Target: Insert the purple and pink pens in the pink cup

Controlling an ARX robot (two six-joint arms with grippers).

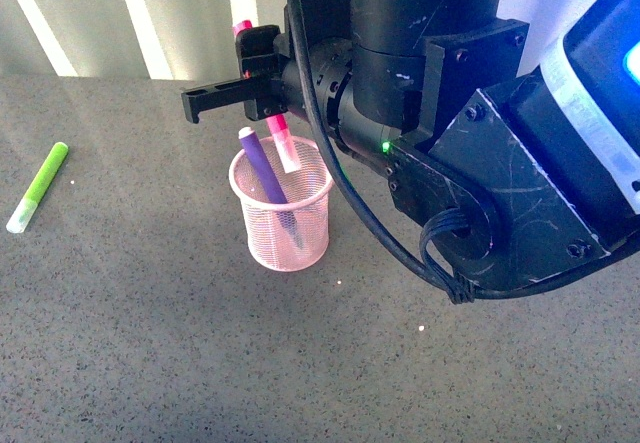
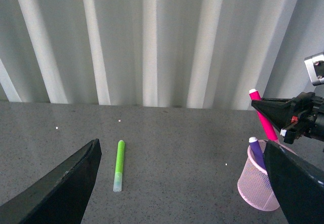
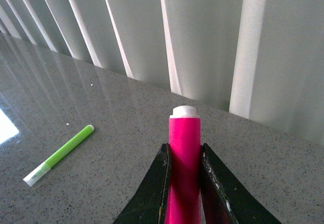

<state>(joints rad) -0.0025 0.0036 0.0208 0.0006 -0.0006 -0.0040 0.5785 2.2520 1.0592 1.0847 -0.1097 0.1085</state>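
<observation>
— Where are the pens relative to the pink cup [image 1: 281, 215]?
— Purple pen [image 1: 265, 171] stands inside; right gripper [image 3: 184, 171] clenches the pink pen [image 1: 284, 143] over its rim.
— Left gripper [image 2: 177, 183]?
— Released, held up away from the green marker [image 1: 38, 187] left of the cup.

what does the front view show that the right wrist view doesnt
Only the front view shows the pink cup, the purple pen standing in it, and the pink pen's capped tip reaching into the cup's mouth. Only the right wrist view shows the right claw closed on the pink pen from close up, with the pen's white end cap. Both show the pink pen and the green marker lying on the table.
</observation>
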